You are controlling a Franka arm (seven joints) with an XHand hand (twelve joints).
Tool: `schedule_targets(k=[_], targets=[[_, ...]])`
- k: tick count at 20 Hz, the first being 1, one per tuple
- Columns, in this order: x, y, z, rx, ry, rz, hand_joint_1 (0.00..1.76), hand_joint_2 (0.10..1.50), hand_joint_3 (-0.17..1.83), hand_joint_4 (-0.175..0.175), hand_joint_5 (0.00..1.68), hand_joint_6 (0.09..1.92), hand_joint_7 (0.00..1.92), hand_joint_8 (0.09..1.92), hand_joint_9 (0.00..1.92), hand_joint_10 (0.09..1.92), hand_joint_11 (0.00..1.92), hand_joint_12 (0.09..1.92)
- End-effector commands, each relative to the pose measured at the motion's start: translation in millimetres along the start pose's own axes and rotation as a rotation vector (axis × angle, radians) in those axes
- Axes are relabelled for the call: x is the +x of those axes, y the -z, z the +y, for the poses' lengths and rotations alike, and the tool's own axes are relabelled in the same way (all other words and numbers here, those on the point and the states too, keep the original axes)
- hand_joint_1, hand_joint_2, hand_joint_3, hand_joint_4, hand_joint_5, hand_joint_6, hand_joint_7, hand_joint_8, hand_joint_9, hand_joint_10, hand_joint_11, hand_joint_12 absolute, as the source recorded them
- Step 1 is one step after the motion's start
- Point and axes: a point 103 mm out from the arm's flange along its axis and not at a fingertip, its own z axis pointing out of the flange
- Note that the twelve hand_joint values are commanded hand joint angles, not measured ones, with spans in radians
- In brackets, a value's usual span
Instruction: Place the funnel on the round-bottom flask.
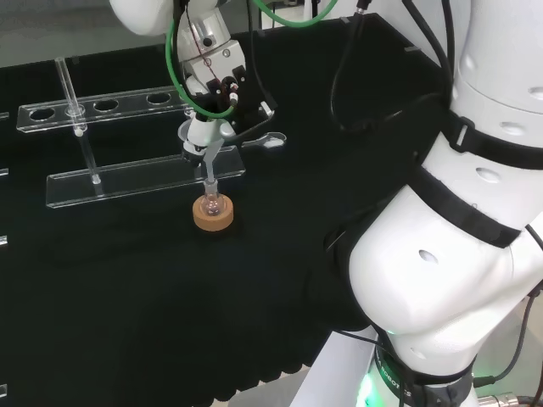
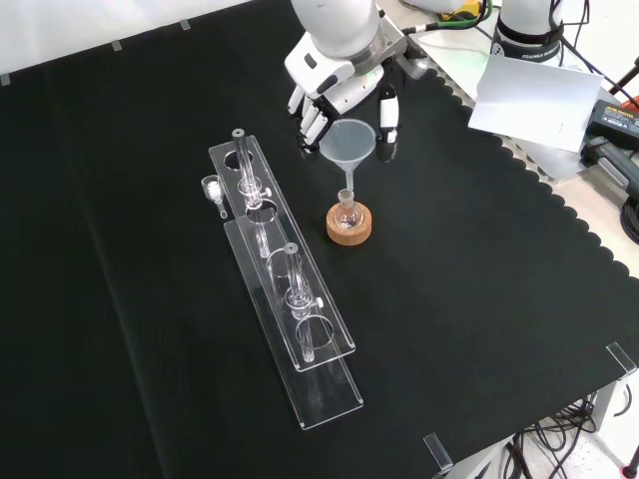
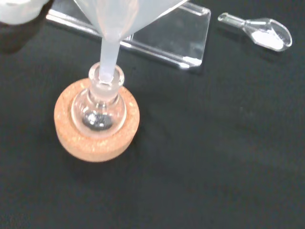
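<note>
Hand (image 2: 339, 95) around funnel (image 2: 347, 140) rim

In the wrist view the funnel (image 3: 125, 16) is cut off by the picture's edge, so its rim is out of sight, and its spout end is lost inside the neck of the flask (image 3: 99, 102). A blurred white part of the hand (image 3: 16, 8) sits in one corner, too soft to read. The clear rack (image 3: 164, 36) is cropped there as well. In the head view the funnel's cone is mostly hidden behind the hand, and whether the fingers (image 1: 202, 136) touch it cannot be told. In the front view the small clear scoop (image 2: 213, 191) beside the rack is too small to make out its contents.
</note>
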Motion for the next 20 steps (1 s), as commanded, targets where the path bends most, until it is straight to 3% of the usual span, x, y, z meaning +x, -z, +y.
schedule_targets(k=[1,8,20], targets=[[8.1,-8.3,11.4,-0.034,0.054,0.025,0.85,0.7,0.63,0.001,0.83,0.8,0.74,0.7,1.0,0.46,0.66,1.28],[7.9,-13.1,14.6,-0.04,0.08,0.031,0.85,0.7,0.63,0.001,0.83,0.8,0.74,0.7,1.0,0.46,0.66,1.28],[9.0,-15.9,15.5,-0.034,0.079,0.03,0.85,0.7,0.64,0.0,0.83,0.81,0.74,0.7,0.99,0.47,0.66,1.28]])
